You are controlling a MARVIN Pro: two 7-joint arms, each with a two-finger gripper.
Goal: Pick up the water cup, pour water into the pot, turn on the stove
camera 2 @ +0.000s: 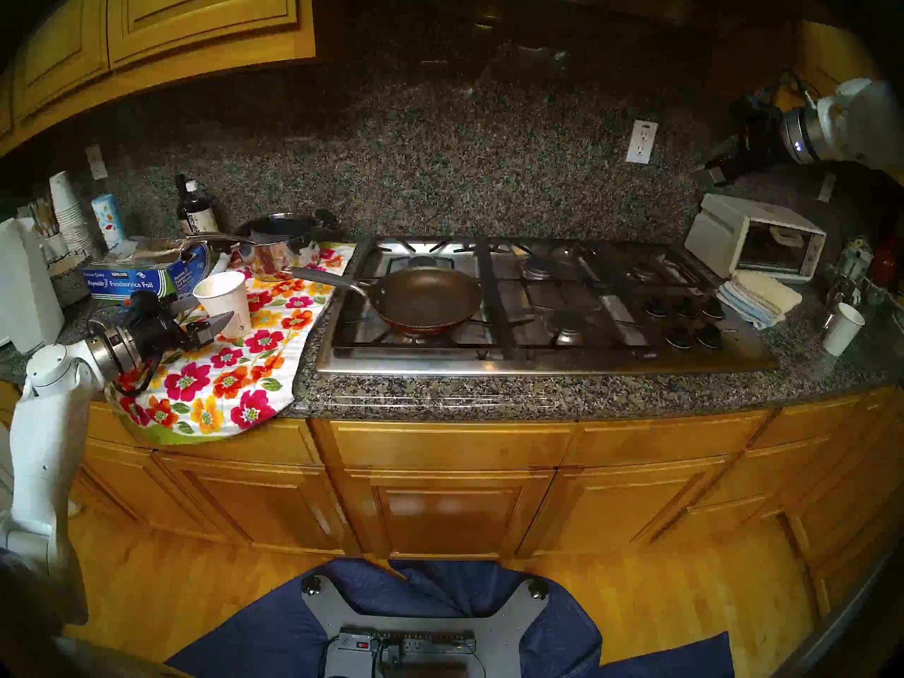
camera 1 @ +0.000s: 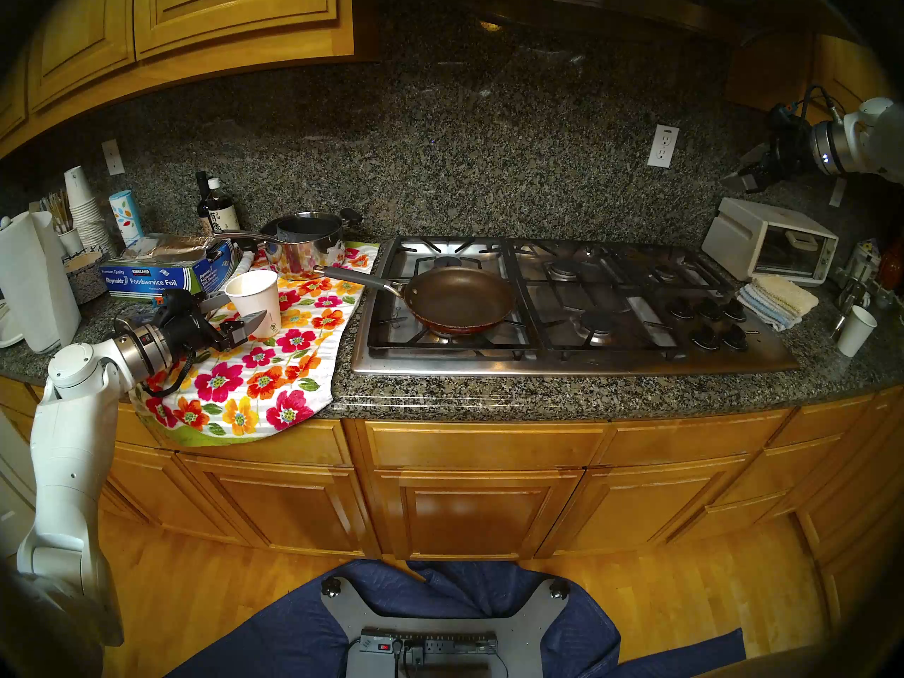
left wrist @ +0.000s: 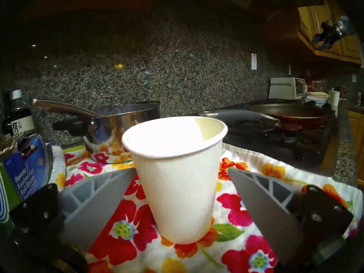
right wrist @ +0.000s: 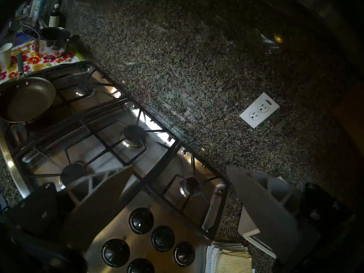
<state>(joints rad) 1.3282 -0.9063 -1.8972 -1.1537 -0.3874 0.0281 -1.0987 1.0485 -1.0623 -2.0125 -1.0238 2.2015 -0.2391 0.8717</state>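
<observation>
You have the water cup [camera 1: 255, 300] on the floral towel [camera 1: 274, 369], left of centre; behind it the saucepan [camera 1: 305, 244]. Right of them, the pot [camera 1: 460, 298] sits on the stove [camera 1: 562, 359].

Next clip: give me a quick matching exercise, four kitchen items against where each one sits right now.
Items:
1. water cup
2. frying pan
3. steel saucepan
4. toaster oven

Places:
A. on the stove's front-left burner
B. right end of the counter, beyond the stove
C. on the floral towel, between the open left gripper's fingers
D. at the back of the floral towel

Pairs: 1-C, 2-A, 3-D, 4-B
</observation>
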